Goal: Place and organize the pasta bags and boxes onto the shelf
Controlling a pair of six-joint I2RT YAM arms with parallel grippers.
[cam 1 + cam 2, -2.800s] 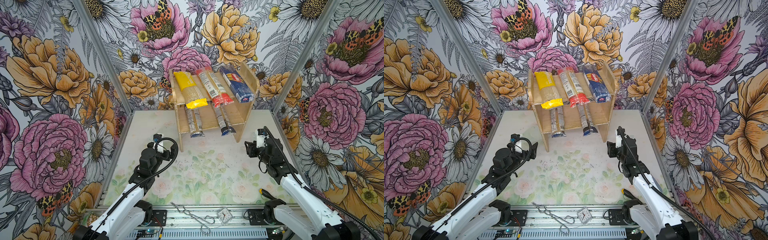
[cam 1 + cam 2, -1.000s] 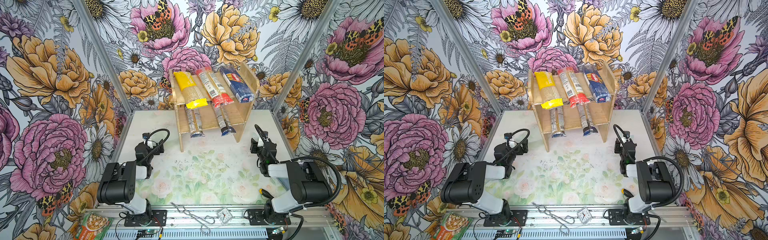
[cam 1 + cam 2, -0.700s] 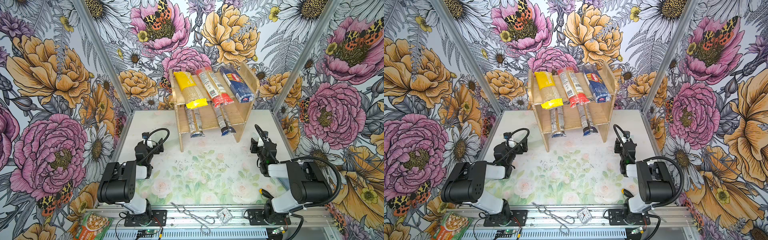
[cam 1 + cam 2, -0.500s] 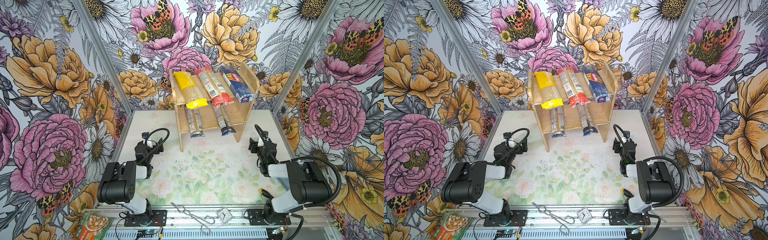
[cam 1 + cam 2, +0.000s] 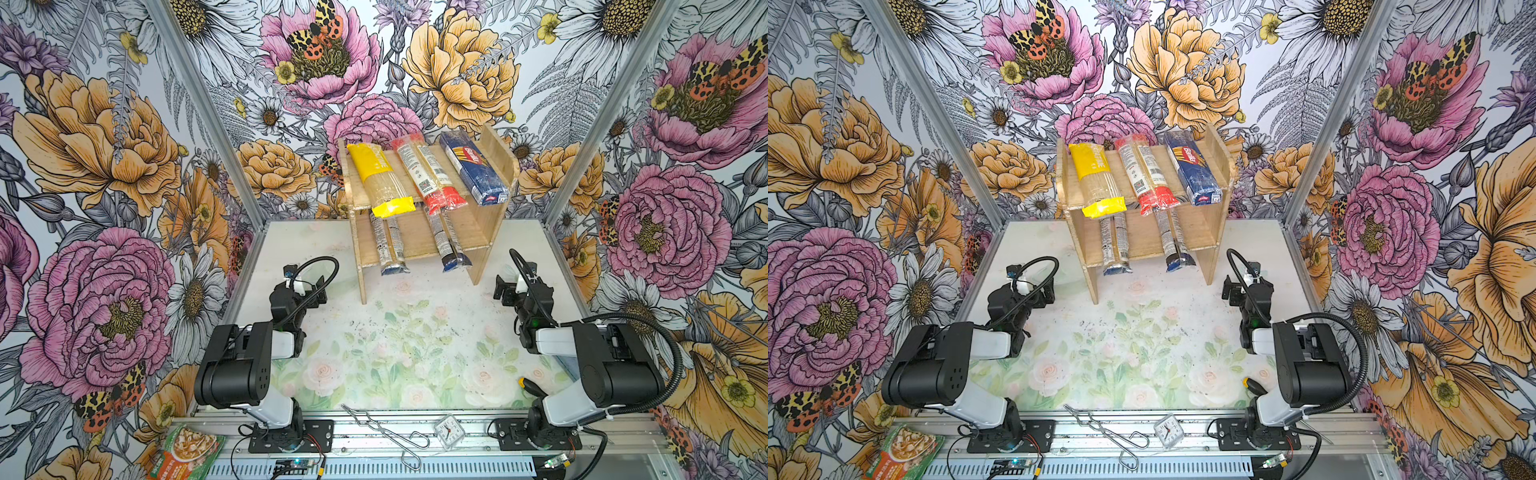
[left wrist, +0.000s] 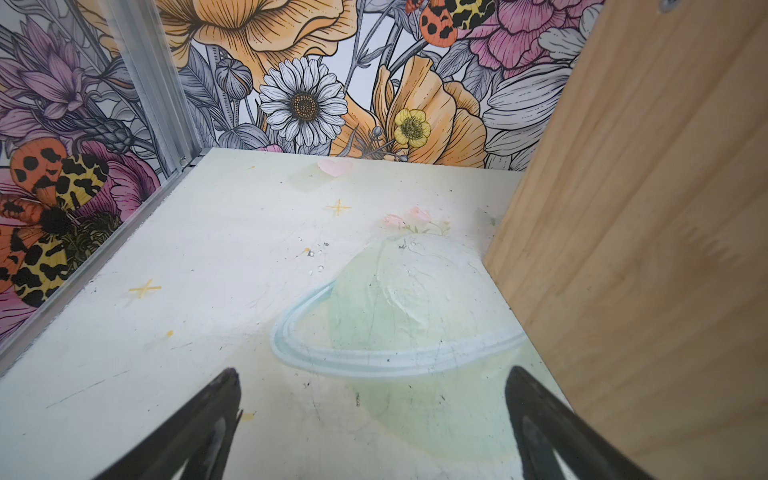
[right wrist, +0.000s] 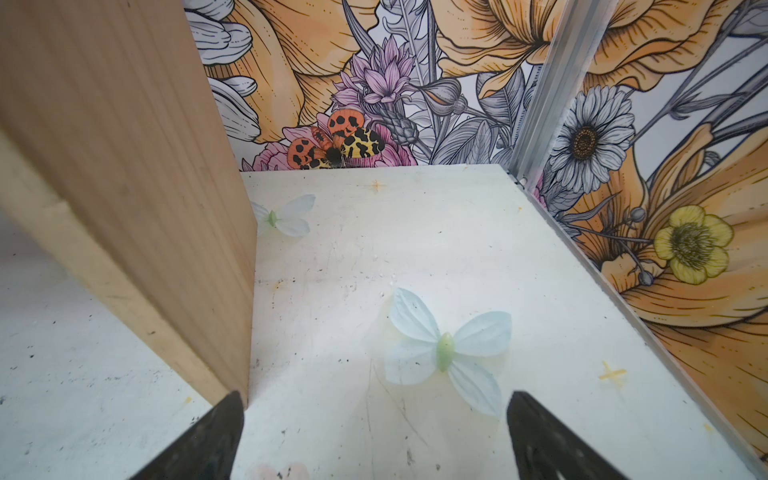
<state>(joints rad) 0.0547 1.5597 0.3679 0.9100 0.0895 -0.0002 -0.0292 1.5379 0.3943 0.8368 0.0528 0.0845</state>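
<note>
- Flowered walls [image 5: 104, 145] enclose a pale table [image 5: 415, 332];
- the left gripper [image 6: 374, 374] is spread wide and empty, low over the table, just beside the shelf's [image 5: 415, 239] side plank;
- the right gripper [image 7: 374, 395] is likewise spread, holding nothing, near the opposite plank;
- top tier: yellow pack [image 5: 380, 180], red pack [image 5: 428, 174] and blue pack [image 5: 473, 168] side by side;
- lower tier: a slim pack [image 5: 388, 245] and a second slim pack [image 5: 446, 243], their ends jutting over the front edge.

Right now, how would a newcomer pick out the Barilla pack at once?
Find the wooden shelf standing at the back and look at its upper tier, where three long packs lie side by side. The Barilla pack is at the right end. It alone is opaque dark blue; the red-ended pack and yellow-ended pack beside it have clear middles.
</note>
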